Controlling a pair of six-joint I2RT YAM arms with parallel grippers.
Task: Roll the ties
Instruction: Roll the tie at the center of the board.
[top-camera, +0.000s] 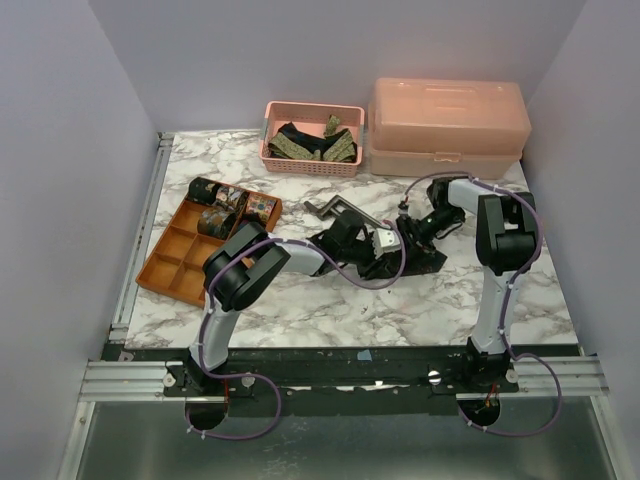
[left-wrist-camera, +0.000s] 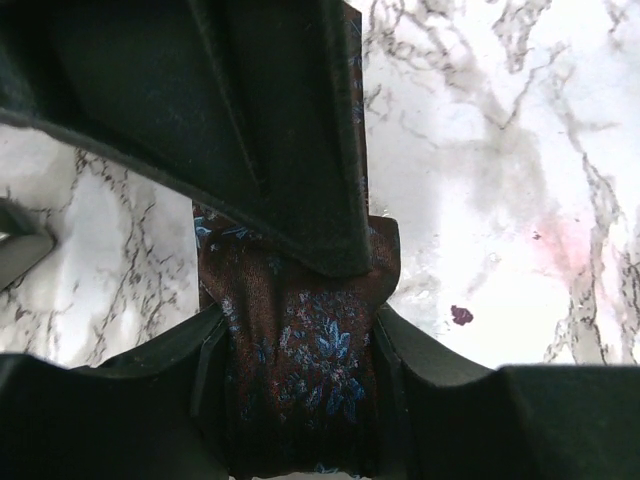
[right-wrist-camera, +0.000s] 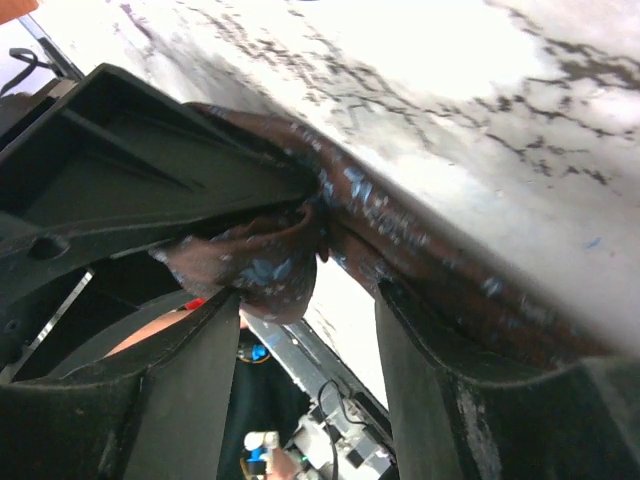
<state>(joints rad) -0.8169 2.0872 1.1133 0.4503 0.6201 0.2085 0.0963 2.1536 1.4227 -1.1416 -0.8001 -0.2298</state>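
A dark brown tie (left-wrist-camera: 300, 375) with blue flowers lies on the marble table (top-camera: 300, 310) at the centre, dark in the top view (top-camera: 415, 262). My left gripper (left-wrist-camera: 300, 330) is shut on its strip, both fingers pressing the fabric's edges. In the top view this left gripper (top-camera: 360, 245) meets my right gripper (top-camera: 405, 232) over the tie. My right gripper (right-wrist-camera: 305, 300) is open. The tie (right-wrist-camera: 430, 260) runs past its tips and a loose fold hangs by the left finger (right-wrist-camera: 190, 390). Several rolled ties (top-camera: 228, 200) sit in the orange tray (top-camera: 175, 265).
A pink basket (top-camera: 310, 166) at the back holds several loose ties (top-camera: 310, 143). A closed pink box (top-camera: 447, 125) stands at the back right. A grey metal crank bar (top-camera: 328, 208) lies just behind the grippers. Purple cables loop off both arms.
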